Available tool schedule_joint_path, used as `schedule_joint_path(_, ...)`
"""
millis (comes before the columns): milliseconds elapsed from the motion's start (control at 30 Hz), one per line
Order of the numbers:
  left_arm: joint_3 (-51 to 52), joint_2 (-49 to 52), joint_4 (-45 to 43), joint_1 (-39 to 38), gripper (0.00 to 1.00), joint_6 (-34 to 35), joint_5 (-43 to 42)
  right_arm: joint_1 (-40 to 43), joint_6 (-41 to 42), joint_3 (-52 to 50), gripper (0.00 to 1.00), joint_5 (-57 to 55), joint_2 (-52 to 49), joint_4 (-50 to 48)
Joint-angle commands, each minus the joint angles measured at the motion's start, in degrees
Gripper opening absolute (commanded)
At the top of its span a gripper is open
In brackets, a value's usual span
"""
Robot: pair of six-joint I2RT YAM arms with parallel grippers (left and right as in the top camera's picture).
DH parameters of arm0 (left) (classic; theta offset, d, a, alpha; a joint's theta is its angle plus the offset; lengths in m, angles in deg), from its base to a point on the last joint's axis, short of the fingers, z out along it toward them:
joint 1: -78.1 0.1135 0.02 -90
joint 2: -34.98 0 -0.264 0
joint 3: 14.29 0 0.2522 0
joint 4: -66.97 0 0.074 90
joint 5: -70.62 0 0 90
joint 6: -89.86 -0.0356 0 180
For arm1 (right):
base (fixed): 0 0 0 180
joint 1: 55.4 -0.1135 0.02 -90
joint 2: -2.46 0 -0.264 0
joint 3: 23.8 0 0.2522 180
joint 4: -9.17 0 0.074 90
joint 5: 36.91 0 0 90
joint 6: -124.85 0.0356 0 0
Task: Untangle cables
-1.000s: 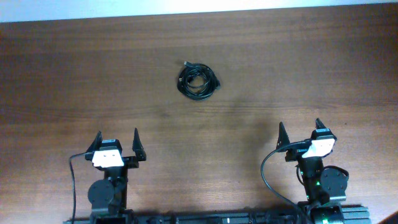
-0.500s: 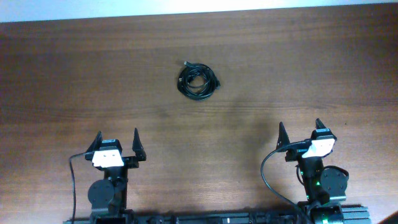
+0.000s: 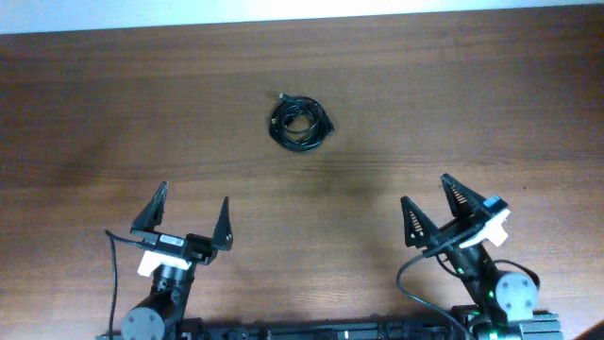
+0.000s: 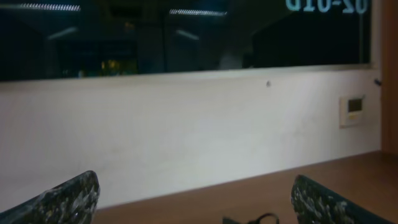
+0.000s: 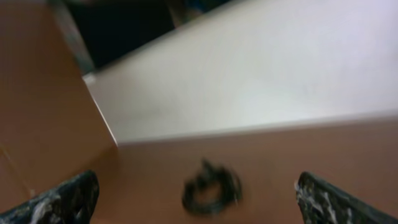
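Note:
The cables (image 3: 301,124) lie as one small black coiled bundle on the wooden table (image 3: 453,113), above centre in the overhead view. The bundle shows blurred in the right wrist view (image 5: 211,188), and only its top edge shows in the left wrist view (image 4: 252,219). My left gripper (image 3: 187,218) is open and empty at the near left, well short of the bundle. My right gripper (image 3: 442,212) is open and empty at the near right, turned toward the bundle and far from it.
A white wall (image 4: 186,130) runs along the table's far edge, with a dark window above it. A small wall panel (image 4: 352,111) sits at the right of that wall.
Both arms have lifted and come forward from their rest poses. The right gripper has turned left toward the bundle. The cables have not moved.

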Motion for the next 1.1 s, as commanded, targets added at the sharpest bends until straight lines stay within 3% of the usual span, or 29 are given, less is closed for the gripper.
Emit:
schedule_joint_path(0,-9.6,2.5,0.8,0.5,0.99,-2.1,-2.3,0.4,2.0,2.4,0.98,-0.2,0.5,-10.1)
schedule_joint_path(67,-18.4,7.3,7.7,0.8,0.99,-4.9,-2.3,0.4,-2.7,8.2,0.98,-2.5,0.1,-5.7)
schedule_joint_path(167,-39.8,23.6,31.1,0.8,0.99,-13.0,-3.7,0.4,-13.8,24.9,0.98,-6.0,-5.9,19.3)
schedule_joint_path(233,-56.6,39.6,48.0,0.8,0.99,-14.0,-6.2,0.3,-17.2,37.2,0.98,-4.8,-16.1,33.0)
schedule_joint_path(333,-76.2,59.2,66.6,0.8,0.99,-14.0,-11.0,0.3,-17.3,51.2,0.99,-1.0,-29.6,46.2)
schedule_joint_path(400,-89.9,73.0,79.0,0.8,0.99,-14.0,-18.8,0.3,-19.5,62.3,0.98,4.2,-41.2,54.8)
schedule_joint_path(533,-94.9,85.2,82.2,0.8,0.99,-13.7,-33.0,0.3,-16.7,74.0,0.98,21.9,-58.1,63.8)
schedule_joint_path(600,-94.9,89.5,82.1,0.8,0.99,-13.2,-31.1,-0.1,-13.9,74.1,0.98,28.0,-65.5,60.9)
schedule_joint_path(633,-94.9,91.8,81.4,0.9,0.99,-3.7,-22.1,-1.4,-13.0,74.1,0.98,27.9,-69.3,59.2)
schedule_joint_path(700,-94.9,95.0,82.0,0.8,0.99,11.1,-7.8,-5.6,-10.6,74.2,0.98,24.1,-76.0,56.3)
schedule_joint_path(767,-94.9,98.6,82.0,0.8,0.99,11.7,-6.8,-11.3,-10.1,80.2,0.98,10.2,-85.9,57.3)
schedule_joint_path(833,-94.9,100.6,82.0,0.8,0.99,11.8,-6.9,-14.3,-10.1,95.2,0.98,-0.3,-96.6,69.1)
schedule_joint_path(900,-94.9,101.4,80.6,0.8,0.99,11.8,-6.8,-15.8,-10.0,105.5,0.98,-0.5,-105.2,74.4)
schedule_joint_path(1067,-94.8,101.7,83.7,0.8,0.99,11.7,-3.2,-19.3,3.3,105.7,1.00,0.0,-116.1,65.4)
